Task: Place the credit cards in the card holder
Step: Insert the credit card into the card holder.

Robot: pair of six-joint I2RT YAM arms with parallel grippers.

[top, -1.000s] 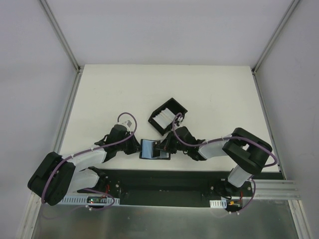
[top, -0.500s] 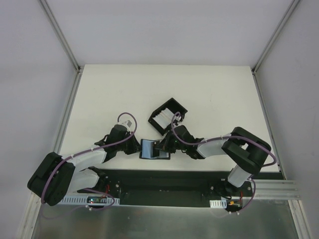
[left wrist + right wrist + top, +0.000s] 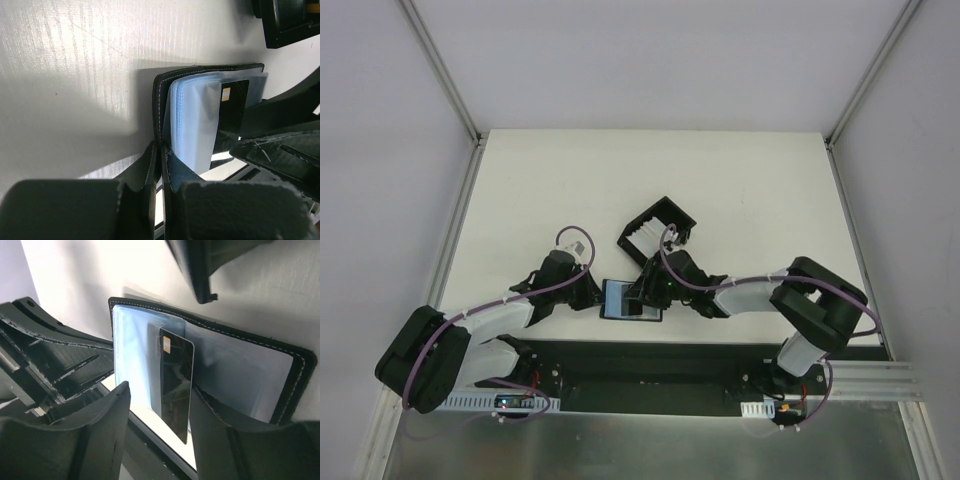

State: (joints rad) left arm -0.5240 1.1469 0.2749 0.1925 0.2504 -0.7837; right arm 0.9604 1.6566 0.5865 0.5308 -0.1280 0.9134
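Observation:
The card holder [image 3: 630,300] lies open near the table's front edge, its bluish sleeves [image 3: 195,120] showing inside a black cover [image 3: 300,365]. My left gripper [image 3: 592,296] is shut on the cover's left edge [image 3: 161,150]. One credit card [image 3: 176,385], glossy and dark with a gold chip, stands partly inside a sleeve [image 3: 233,107]. My right gripper [image 3: 159,390] is open around it; the left finger [image 3: 100,425] is well clear and the right finger [image 3: 225,435] is close beside the card. More credit cards [image 3: 645,240] stand in a black tray.
The black walled tray [image 3: 670,212] sits just behind the card holder, its corner at the top right of the left wrist view [image 3: 290,20]. Both arms meet over the holder at the table's front edge [image 3: 720,340].
My right gripper has opened and let go of the card, which stays in the sleeve. The right arm has edged slightly left. The left gripper has not moved.

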